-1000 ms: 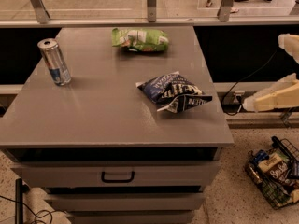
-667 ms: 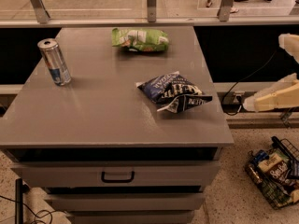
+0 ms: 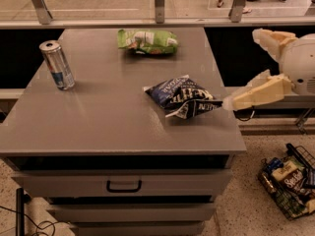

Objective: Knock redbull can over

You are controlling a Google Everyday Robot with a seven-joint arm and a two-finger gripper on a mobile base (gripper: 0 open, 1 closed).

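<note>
The redbull can (image 3: 57, 65) stands upright near the far left corner of the grey cabinet top (image 3: 98, 122); it is slim and silver with blue panels and a shiny round top. My gripper (image 3: 242, 69) is off the right edge of the cabinet, well above table height, far from the can. Its two cream fingers (image 3: 256, 95) are spread apart with nothing between them. The lower fingertip is close to the dark blue snack bag (image 3: 183, 96).
A green snack bag (image 3: 147, 41) lies at the far middle of the top. The cabinet has drawers with a handle (image 3: 124, 186) at the front. A wire basket of snacks (image 3: 290, 186) sits on the floor at the right. A glass railing runs behind.
My gripper has moved left toward the cabinet's right edge. The can and both bags have not moved.
</note>
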